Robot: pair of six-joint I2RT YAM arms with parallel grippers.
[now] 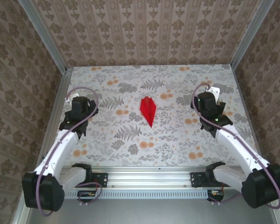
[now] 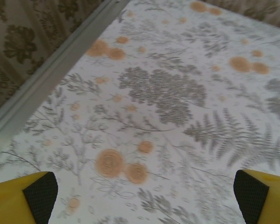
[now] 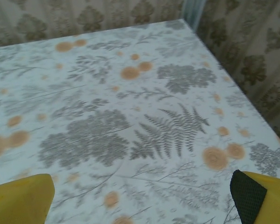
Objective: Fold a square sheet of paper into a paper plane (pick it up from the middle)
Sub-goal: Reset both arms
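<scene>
On the flowered surface (image 1: 177, 140), about midway between the two arms, lies the paper plane (image 1: 148, 110). It is a slim dart of bright red paper lying flat on the print. Its long taper points toward the near edge and leans a little to the right arm's side. It lies apart from both arms.

Well to the left of the plane, the left arm (image 1: 67, 135) reaches up from its base. Its dark wrist sits about level with the plane. The left fingers (image 2: 39, 198) appear in the left wrist view as yellow tips with black pads in the two lower corners. They stand wide apart, with bare surface between them: grey ferns, a leafy grey clump and a pair of orange blossoms. On the side away from the plane, a metal rail (image 2: 51, 79) runs along the surface's edge below the patterned wall (image 2: 18, 42).

Well to the right of the plane, the right arm (image 1: 233, 140) mirrors this pose, with its wrist also about level with the plane. The right fingers (image 3: 252, 196) sit in the lower corners of the right wrist view. One shows as plain yellow and the other shows its black pad. They too are spread wide apart over bare surface, above a large grey fern and scattered orange flowers. Beyond them, the surface's far corner meets a metal post (image 3: 193, 9).
</scene>
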